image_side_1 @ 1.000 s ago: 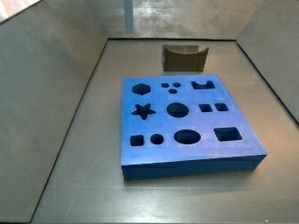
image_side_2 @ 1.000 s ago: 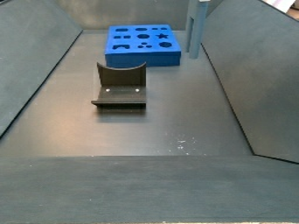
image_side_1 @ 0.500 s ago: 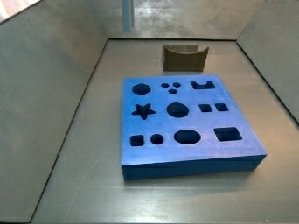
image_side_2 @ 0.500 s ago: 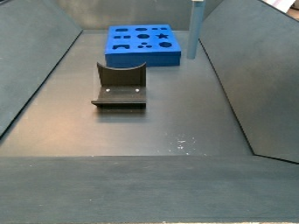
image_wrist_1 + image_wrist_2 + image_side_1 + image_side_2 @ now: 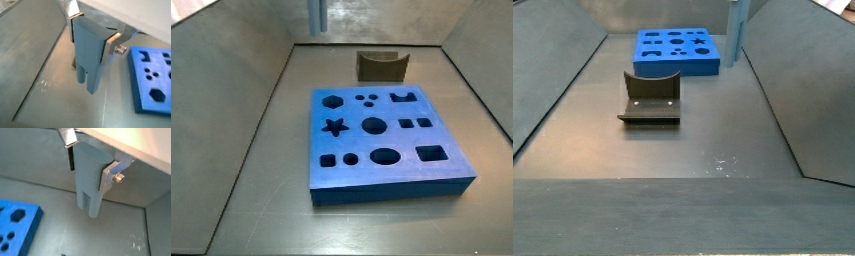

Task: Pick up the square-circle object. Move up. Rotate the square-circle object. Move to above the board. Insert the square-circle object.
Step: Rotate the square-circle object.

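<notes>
The square-circle object (image 5: pixel 89 52) is a slim grey-blue block that hangs upright, its two prongs pointing down. My gripper (image 5: pixel 91 34) is shut on its upper end, one silver finger on each side; both wrist views show this (image 5: pixel 88 167). The block (image 5: pixel 90 185) hangs well above the grey floor, beside the blue board (image 5: pixel 138 85) and not over it. In the side views only the block's lower part shows, at the upper frame edge (image 5: pixel 318 12) (image 5: pixel 738 25); the gripper itself is out of frame there. The board (image 5: pixel 392 178) lies flat with several dark cut-outs.
The fixture (image 5: pixel 382 66), a dark bracket on a base plate, stands beyond the board's far edge and also shows in a side view (image 5: pixel 649 98). Sloping grey walls enclose the floor on all sides. The board (image 5: pixel 680 67) lies roughly midway between the left and right walls.
The block's lower end has stayed at about the same height in the side views. The board and the fixture have not moved.
</notes>
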